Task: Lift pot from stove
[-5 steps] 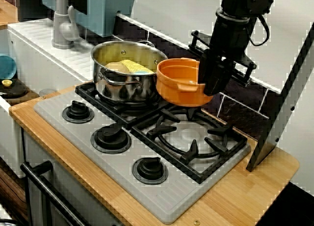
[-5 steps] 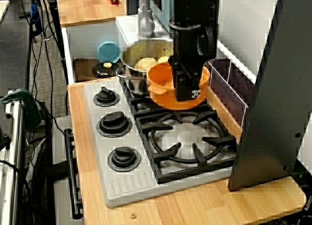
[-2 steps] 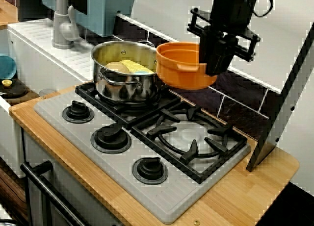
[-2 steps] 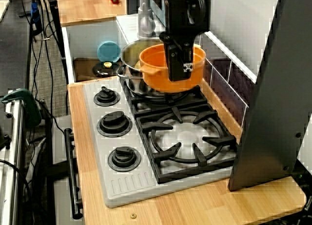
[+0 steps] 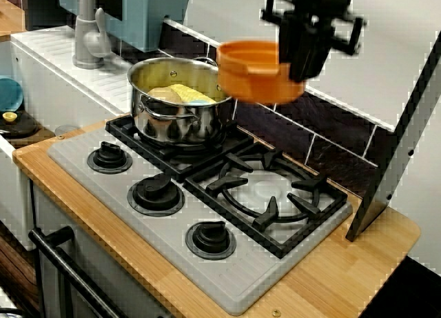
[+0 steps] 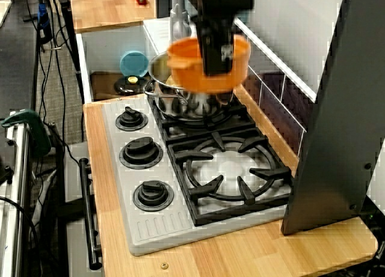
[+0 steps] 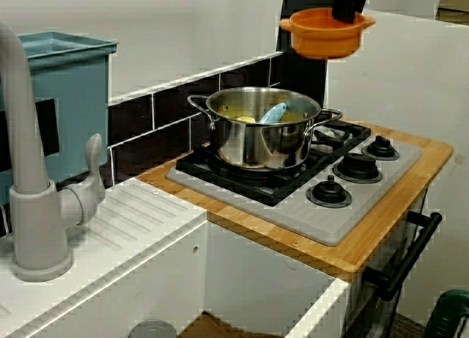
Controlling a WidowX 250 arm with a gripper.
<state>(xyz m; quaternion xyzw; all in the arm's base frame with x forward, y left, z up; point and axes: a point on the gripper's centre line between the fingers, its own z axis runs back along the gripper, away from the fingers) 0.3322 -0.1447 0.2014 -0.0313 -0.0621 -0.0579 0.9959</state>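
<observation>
Above the stove's (image 5: 227, 263) back edge, the gripper (image 5: 303, 52) is clamping its jaws on the rim of the orange pot (image 5: 255, 73), carrying it clear of the black grates. Compared with a second ago, the pot is hanging noticeably higher, now level with the white wall rather than the dark tiles. At its eight o'clock, the steel pot (image 5: 180, 101) is sitting on the rear burner, unmoved.

Smooth orange plastic pot (image 5: 251, 73) with a soft sheen. Shiny, mirror-like steel pot (image 5: 180, 101). Matt grey stove (image 5: 207, 214) top with ribbed texture, matt black grates (image 5: 265, 194) and knobs (image 5: 156, 192). Light wooden surface (image 5: 331, 283), smooth finish. Glossy dark wall tiles (image 5: 331, 135) behind the stove.
</observation>
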